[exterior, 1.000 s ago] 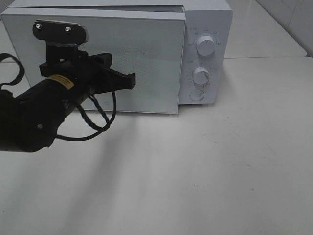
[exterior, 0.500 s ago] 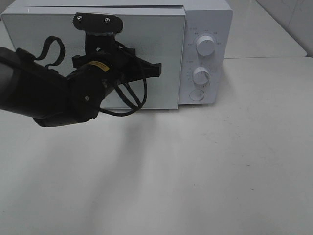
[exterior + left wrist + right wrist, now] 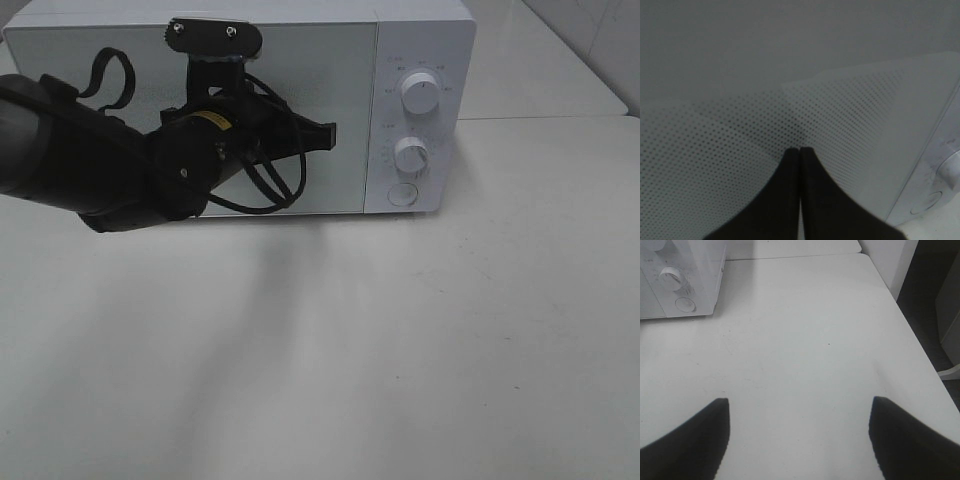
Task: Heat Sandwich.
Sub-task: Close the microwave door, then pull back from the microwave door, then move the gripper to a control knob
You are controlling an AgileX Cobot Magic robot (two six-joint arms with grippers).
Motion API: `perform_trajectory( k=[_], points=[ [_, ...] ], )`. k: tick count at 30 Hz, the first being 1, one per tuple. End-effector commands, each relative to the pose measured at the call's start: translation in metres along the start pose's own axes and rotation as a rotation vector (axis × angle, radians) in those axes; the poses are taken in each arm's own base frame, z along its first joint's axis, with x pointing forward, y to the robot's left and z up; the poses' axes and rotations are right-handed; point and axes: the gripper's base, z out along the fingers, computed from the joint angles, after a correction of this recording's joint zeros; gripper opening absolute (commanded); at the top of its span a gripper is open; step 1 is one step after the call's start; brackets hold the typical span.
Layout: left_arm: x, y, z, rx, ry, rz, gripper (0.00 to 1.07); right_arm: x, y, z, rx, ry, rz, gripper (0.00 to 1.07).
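Observation:
The sandwich is hidden; no plate or bread shows in any view. The white microwave (image 3: 425, 40) stands at the back of the table, and its dotted glass door (image 3: 335, 70) lies flush with the front. My left gripper (image 3: 326, 138) is shut and empty, its tips pressed against the door's middle. In the left wrist view the two fingers (image 3: 799, 149) meet on the dotted door (image 3: 715, 150). My right gripper (image 3: 800, 405) is open and empty above bare table, right of the microwave (image 3: 695, 275); it is out of the exterior view.
The microwave's control panel has two round knobs (image 3: 420, 93) (image 3: 412, 155) and a round button (image 3: 402, 193) below them. The white table (image 3: 400, 340) stretches in front. Its right edge (image 3: 912, 345) drops to a dark floor.
The door has swung from partly open to flush with the microwave. My left gripper moved right and towards the microwave, pushing against the door.

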Motion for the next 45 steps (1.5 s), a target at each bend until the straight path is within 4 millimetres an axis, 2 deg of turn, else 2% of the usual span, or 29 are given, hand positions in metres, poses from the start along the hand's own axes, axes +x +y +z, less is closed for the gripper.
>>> perform_trajectory(
  k=[1, 7, 12, 20, 26, 28, 29, 30, 31, 32, 33, 34, 39, 43, 45],
  points=[
    [-0.010, 0.006, 0.004, -0.050, -0.067, -0.038, 0.00, 0.001, 0.000, -0.003, 0.001, -0.043, -0.002, 0.75],
    [-0.008, 0.000, -0.001, -0.035, -0.056, -0.038, 0.00, 0.002, 0.000, -0.003, 0.000, -0.043, -0.002, 0.75],
    [-0.008, -0.004, -0.016, -0.016, -0.044, -0.029, 0.00, 0.002, 0.000, -0.003, 0.000, -0.043, -0.002, 0.75],
    [0.001, -0.001, -0.045, 0.027, 0.057, -0.018, 0.00, 0.002, 0.000, -0.003, 0.000, -0.043, -0.002, 0.75],
    [0.005, 0.000, -0.074, 0.118, 0.233, -0.019, 0.00, 0.002, 0.000, -0.003, 0.000, -0.043, -0.002, 0.75],
    [0.006, -0.002, -0.082, 0.156, 0.293, -0.013, 0.08, 0.002, 0.000, -0.003, 0.000, -0.043, -0.002, 0.75],
    [0.006, -0.003, -0.085, 0.174, 0.320, -0.012, 0.20, 0.002, 0.000, -0.003, 0.000, -0.043, -0.002, 0.75],
    [0.006, -0.003, -0.085, 0.174, 0.320, -0.012, 0.20, 0.002, 0.000, -0.003, 0.000, -0.043, -0.002, 0.75],
    [0.004, -0.004, -0.091, 0.203, 0.361, -0.016, 0.57, 0.002, 0.000, -0.003, 0.000, -0.043, -0.002, 0.75],
    [0.003, -0.005, -0.093, 0.212, 0.375, -0.020, 0.78, 0.002, 0.000, -0.003, 0.000, -0.043, -0.002, 0.75],
    [0.004, -0.006, -0.094, 0.223, 0.396, -0.020, 0.94, 0.002, 0.000, -0.003, 0.000, -0.043, -0.002, 0.75],
    [0.003, -0.006, -0.097, 0.234, 0.413, -0.024, 1.00, 0.002, 0.000, -0.003, 0.000, -0.043, -0.002, 0.75],
    [0.005, -0.009, -0.103, 0.281, 0.473, 0.014, 0.97, 0.002, 0.000, -0.003, 0.000, -0.043, -0.002, 0.75],
    [0.014, -0.007, -0.120, 0.388, 0.669, 0.172, 0.97, 0.002, 0.000, -0.003, 0.000, -0.043, -0.002, 0.75],
    [0.014, -0.004, -0.123, 0.398, 0.708, 0.189, 0.97, 0.002, 0.000, -0.003, 0.000, -0.043, -0.002, 0.75]
  ],
)
